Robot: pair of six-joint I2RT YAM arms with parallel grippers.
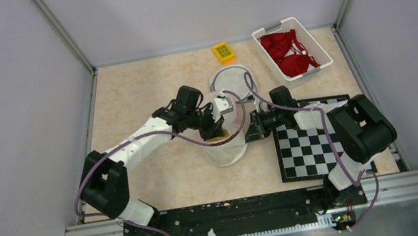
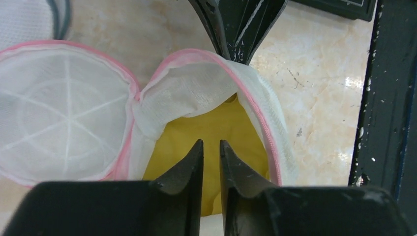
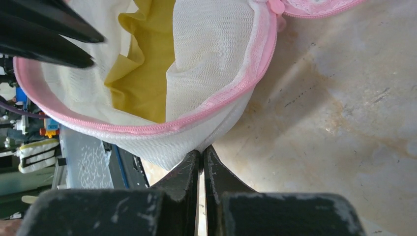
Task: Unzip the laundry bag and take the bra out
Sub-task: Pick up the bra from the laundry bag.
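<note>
- Step in hand: the unzip looks done. The laundry bag (image 1: 227, 143) sits mid-counter (image 1: 145, 90) with its mouth gaping and its round mesh flap (image 2: 64, 108) folded out beside it. We're on the extraction.
- The bra (image 2: 216, 123) is yellow fabric down inside the bag. None of it is over the pink zipper rim (image 3: 221, 101).
- The right end effector (image 3: 202, 150) is clamped on the bag's mesh wall just under that rim. My read is that it anchors the bag and props the mouth open.
- The left end effector (image 2: 211, 143) is at the mouth, pointing in. Its jaws are parted by a slit with yellow showing through the gap, and nothing is seen clamped.
- Next move, my read: the left goes deeper and closes on a fold of yellow only, not the mesh lining. It then lifts up and out through the opening while the right holds the bag down.
- Hard to tell: whether the left tips touch the fabric or hang just above it.
- Most of the bra is buried. Only one yellow fold shows, and no cups or straps can be made out.
- In the top view, the left wrist and its cable cover part of the mouth, so there's no usable look inside from there.
- The zipper slider is not clearly identifiable. A pink blob at the top edge of the right wrist view may be it.
- The white basket (image 1: 326, 63) at the far right holds red garments. Whether that's the drop spot is unclear.
</note>
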